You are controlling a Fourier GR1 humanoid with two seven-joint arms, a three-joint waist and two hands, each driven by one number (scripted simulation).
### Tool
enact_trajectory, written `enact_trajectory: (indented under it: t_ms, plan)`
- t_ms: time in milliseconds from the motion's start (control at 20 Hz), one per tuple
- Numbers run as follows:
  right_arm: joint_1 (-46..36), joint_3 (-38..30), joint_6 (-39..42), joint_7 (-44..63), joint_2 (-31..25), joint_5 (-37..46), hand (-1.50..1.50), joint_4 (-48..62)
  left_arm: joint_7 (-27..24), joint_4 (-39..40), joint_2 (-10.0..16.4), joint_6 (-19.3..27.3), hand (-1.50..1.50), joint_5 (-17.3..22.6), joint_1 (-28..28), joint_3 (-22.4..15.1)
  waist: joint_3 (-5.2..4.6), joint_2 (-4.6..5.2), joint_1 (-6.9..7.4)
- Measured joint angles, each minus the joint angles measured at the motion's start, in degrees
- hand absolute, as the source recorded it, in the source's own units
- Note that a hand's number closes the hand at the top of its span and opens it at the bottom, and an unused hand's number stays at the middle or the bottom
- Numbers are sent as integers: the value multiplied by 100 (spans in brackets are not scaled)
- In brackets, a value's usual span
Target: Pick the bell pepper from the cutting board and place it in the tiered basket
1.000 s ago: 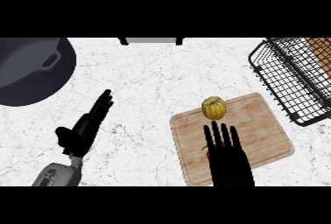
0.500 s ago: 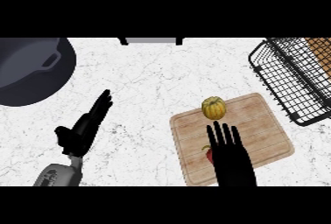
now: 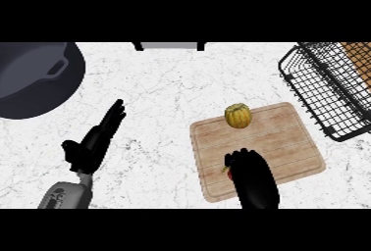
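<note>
Pepper being grasped, not yet lifted.
Right hand [image 3: 251,177] curls its fingers over the mostly hidden red pepper [image 3: 228,170] on the board [image 3: 290,142]; basket [image 3: 322,93] waits; left hand [image 3: 91,145] lies open.

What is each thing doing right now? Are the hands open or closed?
Left hand: open, fingers straight, holding nothing.
Right hand: shut, fingers curled over a red thing.
Yellow vegetable: lying free on the board, untouched.
Cutting board: flat on the counter.
Wire basket: standing right of the board.
Dark pan: upright, nothing seen inside.
</note>
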Motion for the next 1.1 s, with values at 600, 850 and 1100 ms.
enact_trajectory:
  t_ms: [600,850,1100]
  plan:
    - [573,-1069,-467,366,154,44,150,-216,-28,13,-112,-25,0,-120,99,277,1,-42,-280]
    - [1334,-3026,-785,1606,115,-477,150,-310,-72,-48,2,71,0,-82,315,468,22,-60,-721]
    - [1737,-4547,-1210,2084,72,-1305,150,-1172,-72,-110,-35,34,0,-87,402,401,17,-70,-579]
